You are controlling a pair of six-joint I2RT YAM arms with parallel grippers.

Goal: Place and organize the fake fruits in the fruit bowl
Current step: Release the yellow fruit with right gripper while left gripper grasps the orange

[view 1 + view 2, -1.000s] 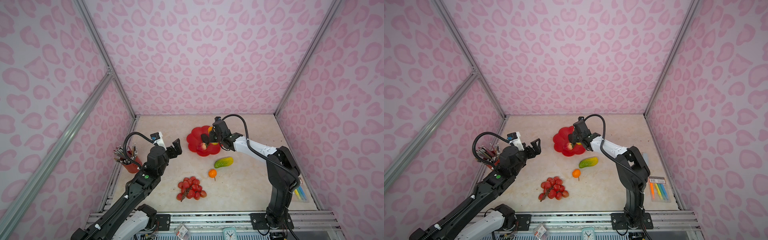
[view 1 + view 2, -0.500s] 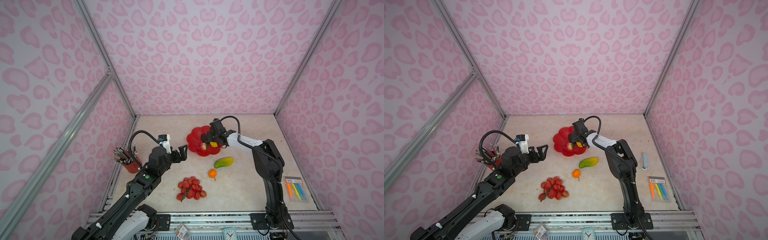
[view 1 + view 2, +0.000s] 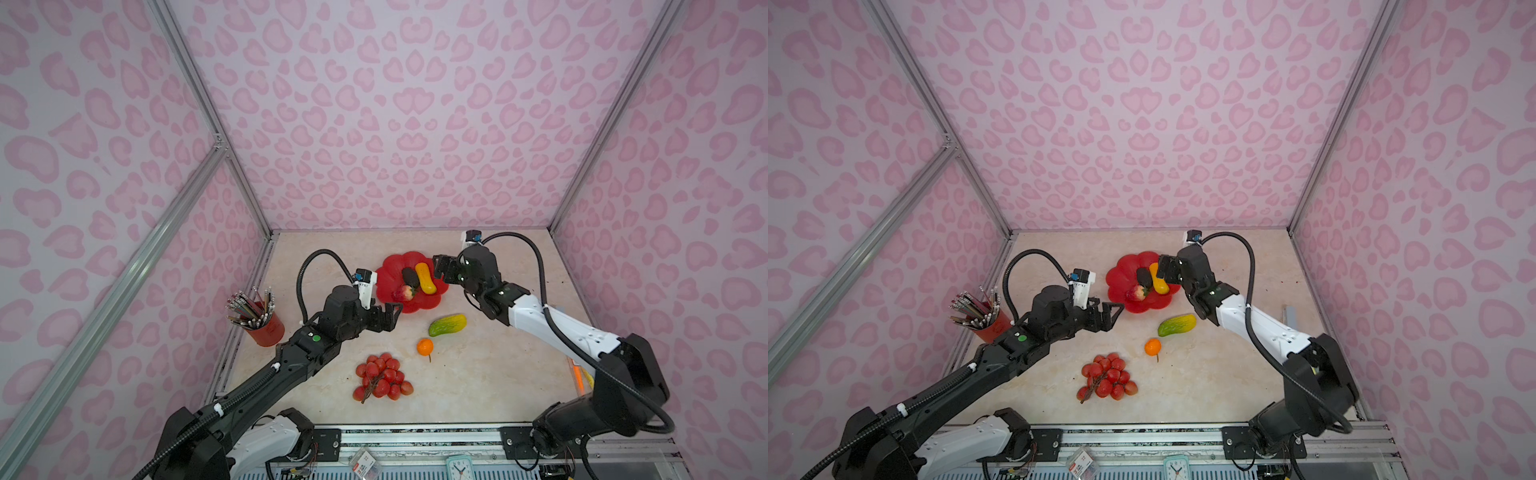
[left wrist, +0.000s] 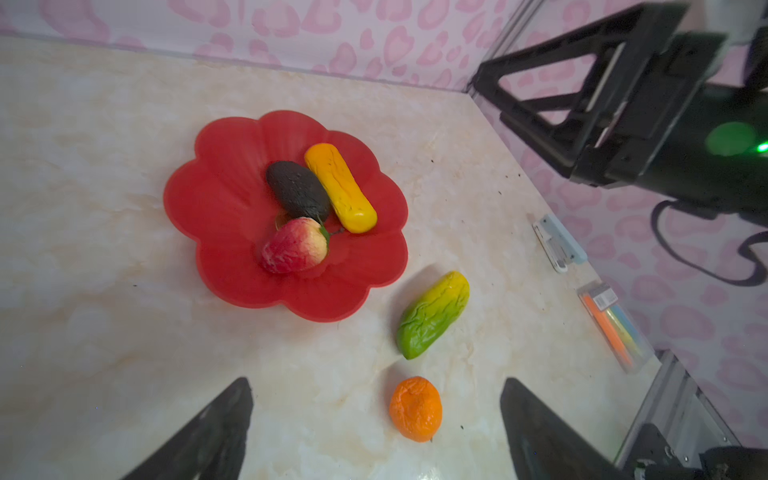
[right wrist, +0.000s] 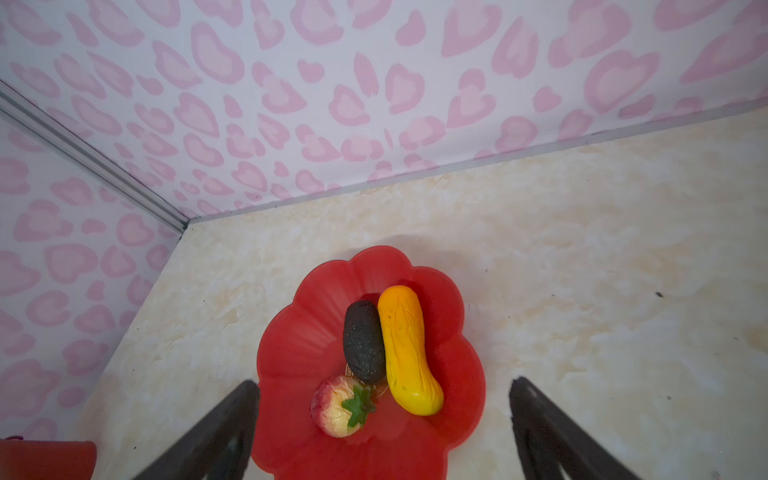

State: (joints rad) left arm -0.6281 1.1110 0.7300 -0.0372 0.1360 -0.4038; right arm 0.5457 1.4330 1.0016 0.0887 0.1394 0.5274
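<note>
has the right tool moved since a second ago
Yes. The right tool has backed rightward from above the middle of the fruit bowl to its right rim.

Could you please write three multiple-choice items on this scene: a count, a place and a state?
1. How many fruits lie in the fruit bowl? A two, B three, C five.
2. Where is the small orange? A in the bowl, B on the table between the green-yellow fruit and the grape bunch, C in the air.
3. The right gripper is: A open and empty, B shut on a fruit, C shut, empty.
Answers: 1 B, strawberry, avocado and yellow-orange fruit sit there; 2 B, it rests on the table; 3 A, its fingers stand apart, nothing between.
</note>
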